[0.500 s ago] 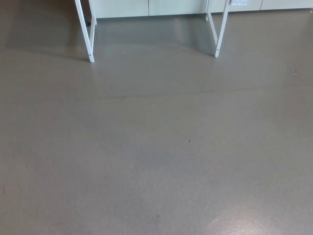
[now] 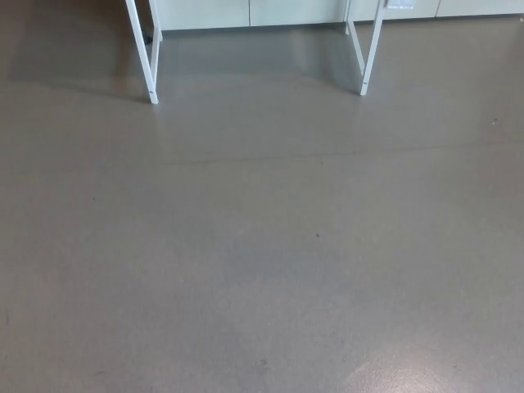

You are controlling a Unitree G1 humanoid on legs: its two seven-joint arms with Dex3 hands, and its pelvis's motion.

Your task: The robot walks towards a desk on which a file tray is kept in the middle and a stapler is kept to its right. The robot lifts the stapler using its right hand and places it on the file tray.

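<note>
Only the lower white legs of the desk show at the top of the head view: the left leg (image 2: 143, 53) and the right leg (image 2: 370, 49). The desk top, the file tray and the stapler are above the picture's edge and hidden. Neither of my hands nor any part of my arms appears.
Grey floor (image 2: 262, 246) fills nearly the whole view between me and the desk legs. Pale cabinet fronts (image 2: 246, 12) run along the back wall behind the desk. A light glare lies on the floor at the bottom right (image 2: 409, 377).
</note>
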